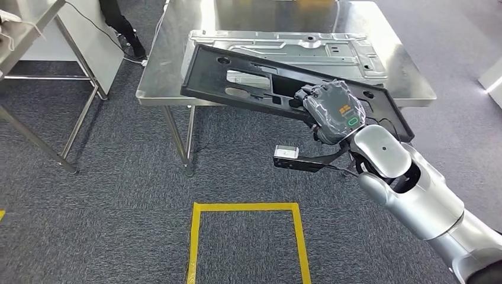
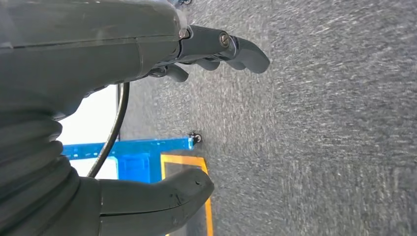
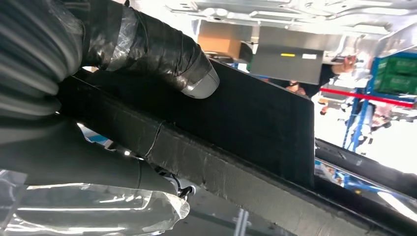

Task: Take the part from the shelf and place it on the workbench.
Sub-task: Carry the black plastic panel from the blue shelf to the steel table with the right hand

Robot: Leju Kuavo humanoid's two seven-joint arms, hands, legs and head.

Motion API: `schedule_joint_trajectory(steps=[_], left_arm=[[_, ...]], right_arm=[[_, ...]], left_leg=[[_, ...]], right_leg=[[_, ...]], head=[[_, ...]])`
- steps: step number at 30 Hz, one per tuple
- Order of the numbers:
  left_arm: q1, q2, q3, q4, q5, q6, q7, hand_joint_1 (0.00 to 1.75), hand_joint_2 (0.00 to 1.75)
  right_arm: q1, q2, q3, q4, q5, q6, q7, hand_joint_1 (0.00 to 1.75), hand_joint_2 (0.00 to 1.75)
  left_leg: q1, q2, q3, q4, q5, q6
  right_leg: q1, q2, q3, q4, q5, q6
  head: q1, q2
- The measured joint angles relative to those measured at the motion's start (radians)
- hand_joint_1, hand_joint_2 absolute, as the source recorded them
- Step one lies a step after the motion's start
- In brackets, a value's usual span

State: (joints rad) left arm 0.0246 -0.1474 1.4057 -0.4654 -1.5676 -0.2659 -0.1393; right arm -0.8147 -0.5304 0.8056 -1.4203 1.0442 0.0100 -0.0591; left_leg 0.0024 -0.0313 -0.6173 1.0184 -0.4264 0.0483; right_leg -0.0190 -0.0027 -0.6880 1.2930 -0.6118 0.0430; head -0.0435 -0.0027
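Carrying the part: right robot hand clamps its edge, half over the worktop; next lower it flat, I'd guess.

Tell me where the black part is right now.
In the head view the black part is held by the right hand, tilted over the near edge of the steel workbench, just in front of the silver metal panel lying there.
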Motion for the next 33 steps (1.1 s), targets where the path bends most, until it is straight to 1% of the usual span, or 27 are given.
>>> schedule_joint_trajectory(steps=[1,2,3,4,5,6,8,9,10,16,22,24,26,27,28,29,30,31,32,33], left_arm=[[0.0,0.0,0.0,0.0,0.0,0.0,0.0,0.0,1.75],[0.0,0.0,0.0,0.0,0.0,0.0,0.0,0.0,1.75],[0.0,-0.001,0.0,0.0,0.0,0.0,0.0,0.0,1.75],[0.0,-0.002,0.0,0.0,0.0,0.0,0.0,0.0,1.75],[0.0,-0.002,0.0,0.0,0.0,0.001,0.0,0.0,1.75],[0.0,-0.002,0.0,0.0,0.0,0.002,0.0,0.0,1.75],[0.002,-0.002,0.0,0.0,0.0,0.004,0.001,0.0,1.75],[0.002,-0.002,0.0,0.0,0.0,0.005,0.001,0.0,1.75],[0.002,-0.003,0.0,0.0,0.0,0.006,0.002,0.0,1.75],[0.001,-0.002,0.0,0.0,0.0,0.009,0.009,0.0,1.75],[0.001,-0.002,0.0,0.0,0.0,0.008,0.009,0.0,1.75],[0.001,-0.002,0.0,0.0,0.0,0.008,0.009,0.0,1.75],[0.001,-0.002,0.0,0.0,0.0,0.007,0.009,0.0,1.75],[0.001,-0.002,0.0,0.0,0.0,0.006,0.01,0.0,1.75],[0.001,-0.002,0.0,0.0,0.0,0.006,0.009,0.0,1.75],[0.001,-0.003,0.0,0.0,0.0,0.006,0.009,0.0,1.75],[0.001,-0.003,0.0,0.0,0.0,0.006,0.009,0.0,1.75],[0.001,-0.003,0.0,0.0,0.0,0.005,0.009,0.0,1.75],[0.001,-0.003,0.0,0.0,0.0,0.005,0.009,0.0,1.75],[0.001,-0.003,0.0,0.0,0.0,0.005,0.009,0.0,1.75]], right_arm=[[0.001,-0.001,0.001,0.001,0.003,-0.003,0.0,1.75,1.75],[0.0,-0.003,0.002,0.002,0.005,-0.006,0.0,1.75,1.75],[-0.001,-0.004,0.002,0.002,0.007,-0.009,0.0,1.75,1.75],[-0.002,-0.005,0.002,0.002,0.008,-0.012,0.0,1.75,1.75],[-0.004,-0.006,0.002,0.002,0.01,-0.014,0.0,1.75,1.75],[-0.004,-0.006,0.002,0.002,0.011,-0.015,0.0,1.75,1.75],[-0.004,-0.007,0.002,0.002,0.014,-0.017,0.001,1.75,1.75],[-0.004,-0.007,0.002,0.002,0.015,-0.018,0.001,1.75,1.75],[-0.004,-0.007,0.002,0.002,0.015,-0.019,0.002,1.75,1.75],[-0.001,-0.007,0.002,0.011,0.026,-0.019,0.017,1.75,1.75],[0.006,-0.012,0.002,0.013,0.029,-0.02,0.018,1.75,1.75],[0.006,-0.015,0.002,0.014,0.03,-0.021,0.018,1.75,1.75],[0.007,-0.017,0.002,0.014,0.031,-0.021,0.018,1.75,1.75],[0.008,-0.019,0.001,0.014,0.031,-0.022,0.018,1.75,1.75],[0.008,-0.021,0.001,0.013,0.031,-0.023,0.018,1.75,1.75],[0.009,-0.023,0.001,0.013,0.031,-0.025,0.018,1.75,1.75],[0.01,-0.026,0.001,0.013,0.031,-0.026,0.018,1.75,1.75],[0.012,-0.028,0.001,0.014,0.032,-0.027,0.018,1.75,1.75],[0.015,-0.029,0.001,0.015,0.032,-0.028,0.018,1.75,1.75],[0.019,-0.03,0.001,0.016,0.032,-0.028,0.018,1.75,1.75]], left_leg=[[-0.003,-0.007,0.001,0.001,-0.001,0.001],[-0.005,-0.014,0.003,0.002,-0.002,0.001],[-0.008,-0.019,0.004,0.003,-0.003,0.0],[-0.009,-0.023,0.002,0.005,-0.003,-0.002],[-0.008,-0.025,0.0,0.006,-0.003,-0.005],[-0.009,-0.026,-0.003,0.007,-0.005,-0.006],[-0.007,-0.026,-0.005,0.009,-0.007,-0.008],[-0.007,-0.025,-0.005,0.01,-0.008,-0.008],[-0.006,-0.024,-0.004,0.009,-0.008,-0.009],[-0.005,-0.024,-0.001,0.006,-0.006,-0.014],[-0.002,-0.024,-0.001,0.006,-0.006,-0.015],[-0.005,-0.024,-0.002,0.009,-0.007,-0.012],[-0.007,-0.024,0.001,0.005,-0.007,-0.004],[-0.005,-0.022,0.007,-0.006,-0.003,0.0],[-0.001,-0.02,0.014,-0.017,0.002,0.004],[0.002,-0.018,0.021,-0.028,0.007,0.007],[0.005,-0.017,0.025,-0.034,0.01,0.008],[0.005,-0.016,0.026,-0.035,0.01,0.009],[0.005,-0.016,0.025,-0.034,0.008,0.008],[0.006,-0.015,0.025,-0.031,0.006,0.006]], right_leg=[[0.002,0.001,0.013,-0.041,0.036,-0.005],[0.005,0.002,0.039,-0.107,0.079,-0.014],[0.009,0.006,0.067,-0.173,0.113,-0.024],[0.014,0.009,0.087,-0.226,0.134,-0.032],[0.018,0.011,0.098,-0.256,0.142,-0.038],[0.019,0.012,0.101,-0.267,0.14,-0.038],[0.021,0.012,0.101,-0.273,0.142,-0.03],[0.021,0.013,0.101,-0.274,0.142,-0.028],[0.022,0.013,0.101,-0.273,0.142,-0.028],[0.023,0.013,0.1,-0.27,0.14,-0.033],[0.023,0.013,0.1,-0.268,0.14,-0.033],[0.02,0.014,0.101,-0.271,0.141,-0.031],[0.018,0.015,0.104,-0.277,0.144,-0.026],[0.019,0.015,0.107,-0.276,0.142,-0.023],[0.019,0.014,0.104,-0.265,0.131,-0.021],[0.02,0.014,0.093,-0.236,0.111,-0.018],[0.018,0.013,0.07,-0.186,0.082,-0.015],[0.015,0.012,0.038,-0.121,0.048,-0.011],[0.011,0.012,0.006,-0.058,0.023,-0.007],[0.007,0.011,-0.016,-0.018,0.014,-0.003]], head=[[0.0,0.0],[0.0,0.0],[0.0,0.0],[0.0,0.0],[0.0,0.0],[0.0,0.0],[0.0,0.0],[0.0,0.0],[0.0,0.0],[0.0,0.0],[0.0,0.0],[0.0,0.0],[0.0,0.0],[0.0,0.0],[0.0,0.0],[0.001,0.0],[0.001,0.0],[0.001,0.0],[0.001,0.0],[0.001,0.0]])
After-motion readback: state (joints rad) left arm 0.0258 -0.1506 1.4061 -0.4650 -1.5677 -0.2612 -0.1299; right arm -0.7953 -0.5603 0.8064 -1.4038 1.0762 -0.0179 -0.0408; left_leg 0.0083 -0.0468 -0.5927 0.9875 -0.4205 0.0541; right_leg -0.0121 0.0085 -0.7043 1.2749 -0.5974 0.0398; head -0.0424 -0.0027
